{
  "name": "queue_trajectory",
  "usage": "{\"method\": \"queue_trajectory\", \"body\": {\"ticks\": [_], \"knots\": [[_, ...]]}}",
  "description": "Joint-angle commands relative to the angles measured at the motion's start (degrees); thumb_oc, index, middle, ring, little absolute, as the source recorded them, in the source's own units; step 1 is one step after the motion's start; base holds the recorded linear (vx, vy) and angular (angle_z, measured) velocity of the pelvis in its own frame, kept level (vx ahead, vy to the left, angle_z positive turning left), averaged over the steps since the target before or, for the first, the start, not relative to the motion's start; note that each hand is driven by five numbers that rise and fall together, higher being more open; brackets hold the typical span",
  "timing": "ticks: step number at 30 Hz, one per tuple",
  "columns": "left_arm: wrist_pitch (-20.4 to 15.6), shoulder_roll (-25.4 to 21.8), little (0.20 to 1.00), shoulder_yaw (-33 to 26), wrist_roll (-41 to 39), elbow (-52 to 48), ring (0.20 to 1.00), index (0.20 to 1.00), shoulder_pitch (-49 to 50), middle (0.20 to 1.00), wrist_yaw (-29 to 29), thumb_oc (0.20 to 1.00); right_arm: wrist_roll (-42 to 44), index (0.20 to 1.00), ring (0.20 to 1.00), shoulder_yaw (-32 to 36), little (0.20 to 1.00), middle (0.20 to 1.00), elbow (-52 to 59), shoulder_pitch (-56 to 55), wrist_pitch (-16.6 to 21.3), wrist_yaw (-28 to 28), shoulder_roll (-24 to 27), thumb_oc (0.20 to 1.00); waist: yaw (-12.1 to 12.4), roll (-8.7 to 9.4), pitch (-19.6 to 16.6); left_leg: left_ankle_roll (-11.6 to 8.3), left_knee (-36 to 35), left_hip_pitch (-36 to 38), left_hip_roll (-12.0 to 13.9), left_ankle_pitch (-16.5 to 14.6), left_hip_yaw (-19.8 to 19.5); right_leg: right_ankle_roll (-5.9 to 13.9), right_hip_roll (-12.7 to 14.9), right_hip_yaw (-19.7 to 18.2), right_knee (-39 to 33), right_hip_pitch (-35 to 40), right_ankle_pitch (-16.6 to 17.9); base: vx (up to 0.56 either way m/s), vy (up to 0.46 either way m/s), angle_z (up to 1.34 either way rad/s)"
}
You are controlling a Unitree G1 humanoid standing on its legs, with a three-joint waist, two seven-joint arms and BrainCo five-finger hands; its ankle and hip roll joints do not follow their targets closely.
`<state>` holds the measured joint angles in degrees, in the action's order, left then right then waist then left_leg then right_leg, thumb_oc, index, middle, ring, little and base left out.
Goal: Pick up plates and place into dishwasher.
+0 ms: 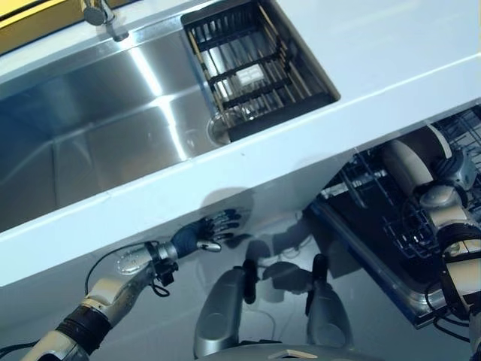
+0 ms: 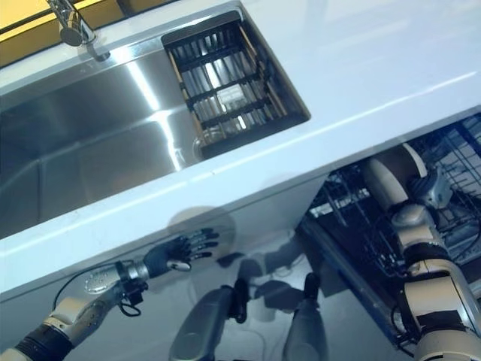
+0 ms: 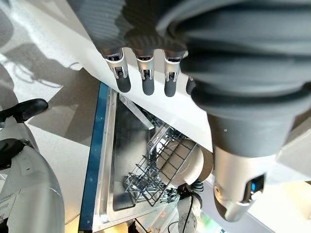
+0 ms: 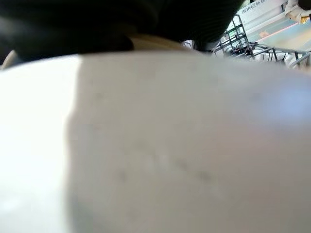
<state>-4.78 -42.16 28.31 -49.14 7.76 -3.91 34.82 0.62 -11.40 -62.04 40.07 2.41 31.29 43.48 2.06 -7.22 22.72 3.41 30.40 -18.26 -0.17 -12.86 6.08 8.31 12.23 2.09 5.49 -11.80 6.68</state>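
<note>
Stainless steel is most of what's up top here: a big rectangular stainless steel sink (image 1: 98, 143) sunk into the white worktop (image 1: 391, 53), with a chrome tap (image 1: 101, 15) at its far edge and a black wire drying basket (image 1: 252, 71) sitting in the sink's right end. Below the worktop's front edge, on the left, the left hand (image 1: 204, 233) hangs in the air in front of the white cabinet face, fingers (image 3: 144, 80) straight and fully open, holding nothing. Over to the right, under the worktop's right end, the open dishwasher (image 1: 376, 248) has its dark wire rack (image 3: 155, 177) pulled out. A round cream plate (image 1: 406, 165) stands on edge in that rack, tilted, and the left wrist view catches it slotted between the tines too. The right hand (image 1: 451, 171) is right up against the plate at its right side, holding it by the rim. Its own wrist view is mostly pale plate surface with a bit of rack wire past it.
</note>
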Motion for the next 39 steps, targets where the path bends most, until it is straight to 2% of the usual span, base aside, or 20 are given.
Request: {"method": "queue_trajectory", "body": {"ticks": [1,7,14,20,26,32,39], "knots": [[-3.98,4.6,1.0,-0.03,-2.37,-3.2,1.0,1.0,4.63,1.0,0.64,1.0,0.84,0.2,0.2,5.31,0.2,0.2,4.15,-0.36,5.67,9.49,12.53,0.2,-1.99,-1.23,-3.88,-5.49,-6.68,-0.02,4.43,4.91,-4.85,-0.19,0.15,1.07,4.73,1.34,-4.45,0.04,0.094,-0.08],[-5.37,6.91,1.0,-0.38,-1.89,-1.85,1.0,1.0,6.54,1.0,1.05,1.0,8.84,0.2,0.2,11.97,0.2,0.2,9.75,-5.87,7.42,8.25,9.43,0.2,-3.26,-1.43,-4.45,-5.45,-7.53,1.93,4.21,4.7,-4.04,-0.28,0.33,0.16,5.01,1.8,-4.94,0.04,0.082,-0.1],[-6.56,9.38,1.0,0.05,-1.58,-0.82,1.0,1.0,7.48,1.0,0.59,1.0,9.99,0.2,0.2,15.18,0.2,0.2,11.54,-10.73,8.04,8.57,5.19,0.2,-3.8,-1.25,-5.13,-5.04,-7.26,3.82,3.68,3.95,-3.57,-0.3,0.79,-0.61,5.16,3.17,-5.07,0.04,0.065,-0.1],[-6.41,9.2,1.0,-0.55,-1.44,-0.21,1.0,1.0,8.11,1.0,0.53,1.0,5.89,0.2,0.2,14.82,0.2,0.2,11.86,-12.92,8.42,9.63,3.49,0.2,-4.04,-1.0,-4.94,-4.6,-5.86,4.04,3.73,3.02,-2.54,0.23,1.75,-1.31,5.34,3.2,-3.92,0.01,-0.003,-0.03],[-5.31,6.69,1.0,-0.86,-2.32,-2.2,1.0,1.0,7.89,1.0,0.46,1.0,1.98,0.2,0.2,12.63,0.2,0.2,9.76,-11.06,8.94,6.51,7.07,0.2,-3.44,-1.0,-3.71,-4.88,-4.17,2.07,4.33,3.21,-2.84,0.58,1.48,-1.22,5.45,3.16,-3.76,-0.01,-0.087,-0.04],[-4.63,4.11,1.0,-0.5,-2.34,-3.99,1.0,1.0,5.75,1.0,0.17,1.0,-0.55,0.2,0.2,7.82,0.2,0.2,6.97,-7.54,9.32,6.0,10.73,0.2,-2.73,-0.25,-1.97,-5.38,-2.89,-1.15,5.68,3.91,-4.33,0.5,0.2,-0.74,5.65,1.8,-4.0,-0.04,-0.147,0.03],[-5.0,2.29,1.0,0.56,-2.85,-5.25,1.0,1.0,3.52,1.0,-0.46,1.0,-5.54,0.2,0.2,1.72,0.2,0.2,2.57,-2.31,7.31,5.11,14.3,0.2,-2.2,-0.07,-0.64,-6.07,-2.52,-3.8,6.78,4.95,-6.47,0.02,-1.51,-0.2,6.39,-0.05,-4.76,-0.02,-0.105,0.05]]}}
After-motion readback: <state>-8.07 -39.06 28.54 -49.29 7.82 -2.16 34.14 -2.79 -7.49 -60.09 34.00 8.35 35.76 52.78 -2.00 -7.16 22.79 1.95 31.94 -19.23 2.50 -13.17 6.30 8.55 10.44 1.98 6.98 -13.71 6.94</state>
